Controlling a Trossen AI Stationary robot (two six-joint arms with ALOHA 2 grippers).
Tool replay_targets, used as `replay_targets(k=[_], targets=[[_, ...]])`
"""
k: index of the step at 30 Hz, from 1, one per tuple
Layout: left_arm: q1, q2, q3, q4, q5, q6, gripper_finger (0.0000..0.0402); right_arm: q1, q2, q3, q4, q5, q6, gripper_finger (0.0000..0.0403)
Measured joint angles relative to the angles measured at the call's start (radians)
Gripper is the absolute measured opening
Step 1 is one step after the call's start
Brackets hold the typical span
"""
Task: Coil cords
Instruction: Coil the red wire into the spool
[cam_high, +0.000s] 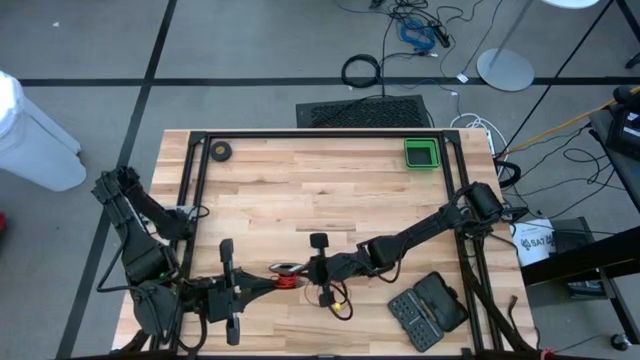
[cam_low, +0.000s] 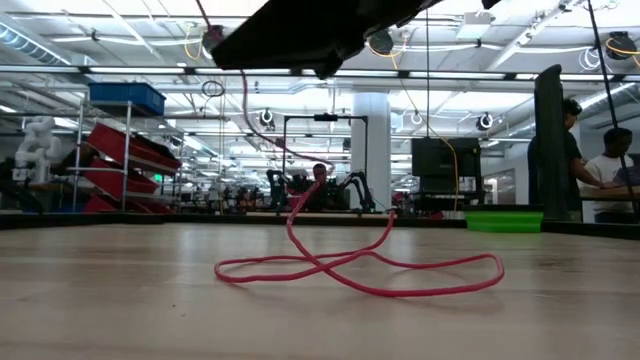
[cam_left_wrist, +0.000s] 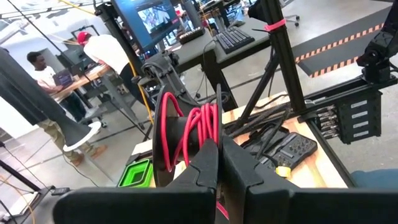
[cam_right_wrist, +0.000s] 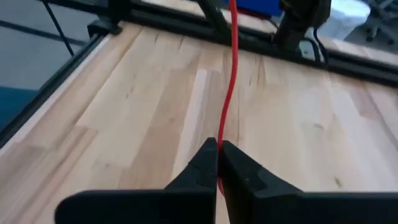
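Observation:
A thin red cord is partly wound on a black reel (cam_left_wrist: 186, 134), which my left gripper (cam_high: 272, 278) holds shut above the table's near edge. From the reel the cord (cam_right_wrist: 231, 74) runs to my right gripper (cam_high: 303, 274), which is shut on it just right of the reel. The cord's slack rest lies in loose loops (cam_low: 350, 265) on the wooden table, also seen as a small loop (cam_high: 340, 305) below the right gripper. My left gripper pinches the reel at its near flange rim (cam_left_wrist: 218, 127) between its two fingers, coming in nearly level from the table's left. The reel stands on edge, lifted clear of the table. My right gripper pinches the single red strand (cam_right_wrist: 219, 142) between its fingertips, slanting down from the table's right. The cord runs fairly straight ahead of the fingers, above the wood.
A green bin (cam_high: 421, 153) stands at the far right and a small black roll (cam_high: 220, 151) at the far left. An open black tool case (cam_high: 428, 308) lies at the near right. Black frame rails (cam_high: 320, 134) border the table. People are at desks beyond.

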Motion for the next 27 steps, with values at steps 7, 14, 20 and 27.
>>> replay_targets(k=[7, 14, 20, 27], targets=[[0.0, 0.0, 0.0, -0.042, 0.0, -0.035, 0.0009, 0.024, -0.109, 0.0, -0.31, -0.005, 0.069, 0.0001], [0.0, 0.0, 0.0, -0.059, -0.001, -0.053, 0.0009, 0.115, -0.236, 0.0, -0.542, 0.011, 0.161, 0.0001], [-0.012, -0.004, 0.0, -0.093, 0.001, -0.079, 0.0009, 0.219, -0.309, 0.0, -0.692, 0.134, 0.262, 0.0], [-0.057, -0.026, 0.0, -0.11, 0.001, -0.106, 0.0009, 0.323, -0.386, 0.0, -0.805, 0.301, 0.363, 0.0]])
